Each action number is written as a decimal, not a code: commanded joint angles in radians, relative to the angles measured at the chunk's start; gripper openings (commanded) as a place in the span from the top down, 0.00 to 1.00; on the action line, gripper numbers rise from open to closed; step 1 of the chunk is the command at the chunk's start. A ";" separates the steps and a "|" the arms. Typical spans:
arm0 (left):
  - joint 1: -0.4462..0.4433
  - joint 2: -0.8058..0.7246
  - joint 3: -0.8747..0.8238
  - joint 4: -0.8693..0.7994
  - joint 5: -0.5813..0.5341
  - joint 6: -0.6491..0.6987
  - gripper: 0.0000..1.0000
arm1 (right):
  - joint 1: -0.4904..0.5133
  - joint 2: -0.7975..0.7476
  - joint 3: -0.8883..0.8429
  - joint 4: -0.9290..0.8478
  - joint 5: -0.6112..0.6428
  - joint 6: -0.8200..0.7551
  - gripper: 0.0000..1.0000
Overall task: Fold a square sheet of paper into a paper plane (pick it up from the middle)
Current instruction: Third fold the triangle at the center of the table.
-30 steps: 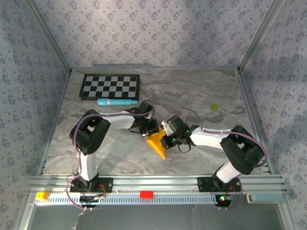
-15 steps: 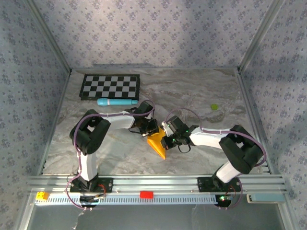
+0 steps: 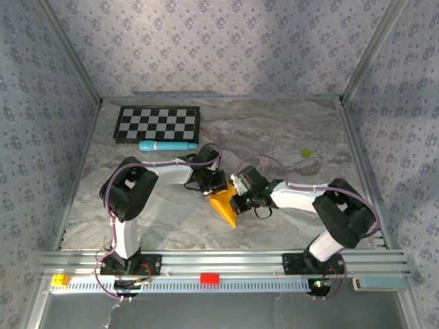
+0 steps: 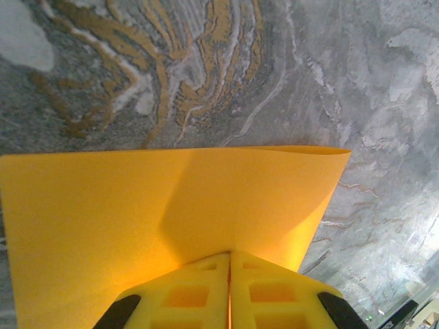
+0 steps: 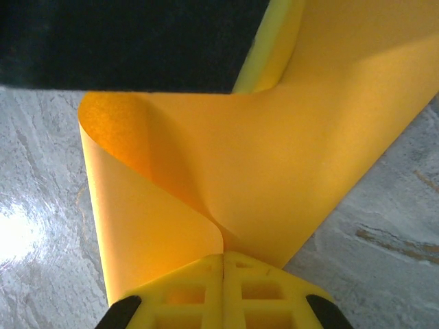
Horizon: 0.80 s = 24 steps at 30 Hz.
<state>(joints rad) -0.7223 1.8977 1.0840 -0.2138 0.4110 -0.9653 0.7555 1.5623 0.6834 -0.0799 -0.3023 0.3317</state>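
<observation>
- left tool point(image 4: 230, 255): jaws pinched together on one edge of the folded orange square sheet of paper point(image 3: 225, 206).
- right tool point(image 5: 223, 257): clamped on the sheet's curled edge.
- sheet: midway between the counter's point(image 3: 288, 130) side edges, nearer its near edge.

One sheet point(image 3: 226, 209), one checkerboard point(image 3: 158, 124), one cylinder point(image 3: 167, 146)

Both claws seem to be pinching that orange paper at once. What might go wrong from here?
1. The left gripper and right gripper are both shut on the thin orange paper; if the arms pull apart, it may tear.
2. By the right gripper the sheet bends in a loose curl, not a sharp crease, so a fold pressed now might land crooked.
</observation>
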 commanded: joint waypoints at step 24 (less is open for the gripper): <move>-0.008 -0.138 0.018 -0.095 -0.171 0.012 0.63 | 0.009 0.030 0.012 -0.019 0.011 -0.002 1.00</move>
<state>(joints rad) -0.7307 1.8267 1.1080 -0.2768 0.2966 -0.9470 0.7582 1.5723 0.6910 -0.0715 -0.3023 0.3317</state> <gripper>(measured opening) 0.370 0.053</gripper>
